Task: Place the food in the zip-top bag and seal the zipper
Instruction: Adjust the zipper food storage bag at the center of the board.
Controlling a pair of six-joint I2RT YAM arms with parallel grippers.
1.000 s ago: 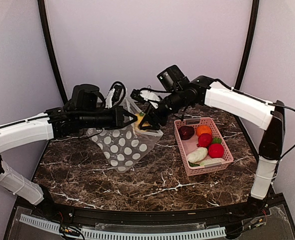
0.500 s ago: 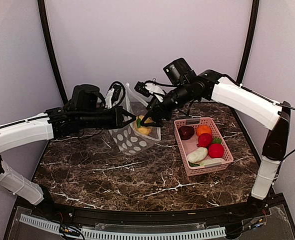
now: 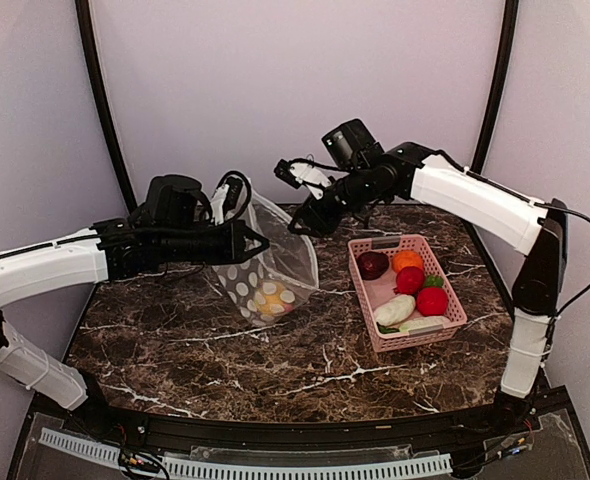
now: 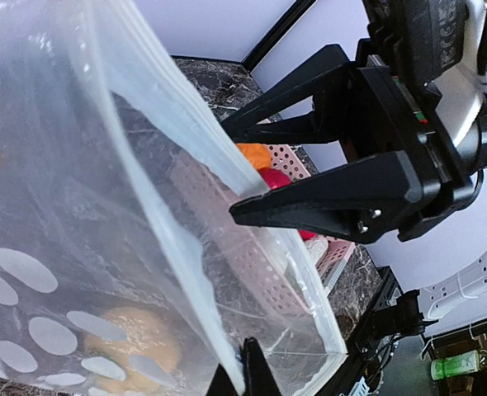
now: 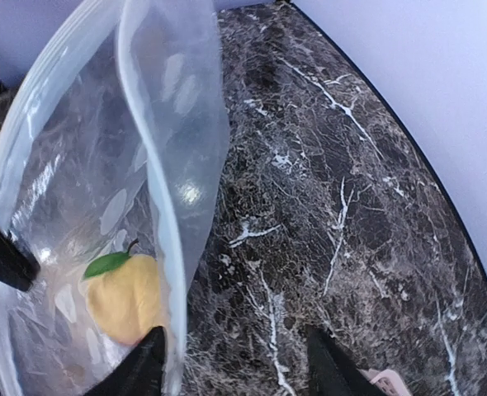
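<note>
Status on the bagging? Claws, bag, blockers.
Left claw shut on bag rim, holding mouth open. Right claw open, empty, at mouth. Yellow fruit in bag, rest in basket; bag unsealed. Nothing blocking.

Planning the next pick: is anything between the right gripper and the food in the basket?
Nothing visible. The right gripper hangs open by the mouth of the zip-top bag; the food lies uncovered in the pink basket, open air between.
</note>
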